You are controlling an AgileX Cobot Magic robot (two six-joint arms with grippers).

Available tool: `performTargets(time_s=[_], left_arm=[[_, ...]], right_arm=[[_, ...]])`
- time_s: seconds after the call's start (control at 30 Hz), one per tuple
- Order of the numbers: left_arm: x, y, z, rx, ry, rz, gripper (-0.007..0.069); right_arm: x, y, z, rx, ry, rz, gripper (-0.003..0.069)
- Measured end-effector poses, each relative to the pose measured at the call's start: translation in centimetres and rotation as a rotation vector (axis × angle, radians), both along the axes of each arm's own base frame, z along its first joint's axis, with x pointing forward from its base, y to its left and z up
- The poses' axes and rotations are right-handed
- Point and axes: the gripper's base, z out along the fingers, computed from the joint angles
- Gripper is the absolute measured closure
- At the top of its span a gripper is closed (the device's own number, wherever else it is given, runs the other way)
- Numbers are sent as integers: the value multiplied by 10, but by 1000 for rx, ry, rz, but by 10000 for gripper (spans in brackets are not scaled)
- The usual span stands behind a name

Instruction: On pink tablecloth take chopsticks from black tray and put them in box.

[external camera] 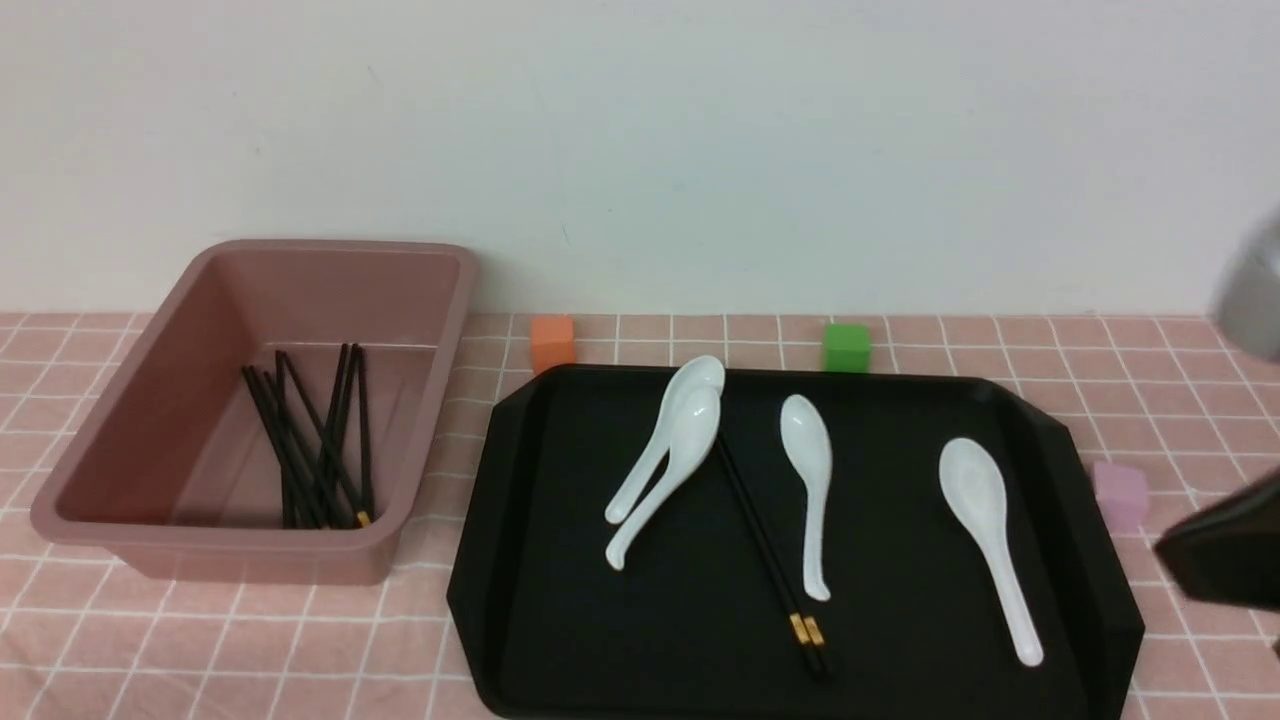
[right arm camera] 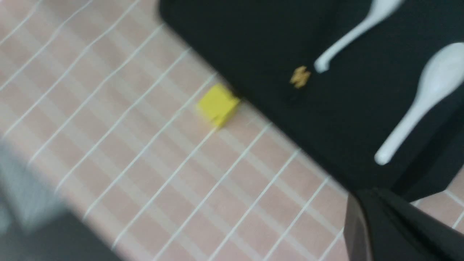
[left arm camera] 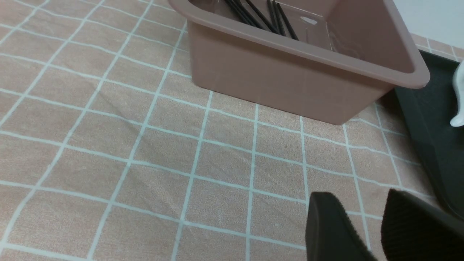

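Right end effector (right arm camera: 366, 195) blurs, cropped by frame edge

Even, soft light brightens the pale smooth wall (external camera: 700, 160) before me. My right wrist view is smeared by blur, softening the yellow cube (right arm camera: 218, 105).
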Motion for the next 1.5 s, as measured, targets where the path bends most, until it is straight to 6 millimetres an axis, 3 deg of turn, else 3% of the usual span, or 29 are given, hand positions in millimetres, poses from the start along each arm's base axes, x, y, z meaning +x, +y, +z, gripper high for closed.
performTargets(time_s=[0.07, 0.17, 0.2, 0.27, 0.33, 0.37, 0.43, 0.53, 0.7, 1.5], left_arm=[[0, 0, 0, 0, 0, 0, 387], [0, 0, 0, 0, 0, 0, 387], [0, 0, 0, 0, 0, 0, 387], [0, 0, 0, 0, 0, 0, 387], [0, 0, 0, 0, 0, 0, 387], [0, 0, 0, 0, 0, 0, 386], [0, 0, 0, 0, 0, 0, 386], [0, 0, 0, 0, 0, 0, 386], [0, 0, 0, 0, 0, 0, 386], [0, 0, 0, -1, 0, 0, 386]], right_arm=[[-7, -16, -15, 54, -56, -67, 673], [-23, -40, -62, 158, -206, -206, 673], [-23, -40, -62, 158, -206, -206, 673], [-39, -58, -104, 211, -371, -341, 673], [-45, -63, -120, 220, -416, -384, 673], [-53, -70, -145, 226, -474, -445, 673], [-61, -76, -175, 235, -536, -504, 673], [-68, -79, -199, 234, -567, -540, 673], [-73, -78, -208, 209, -523, -529, 673], [-74, -77, -208, 168, -517, -474, 665]])
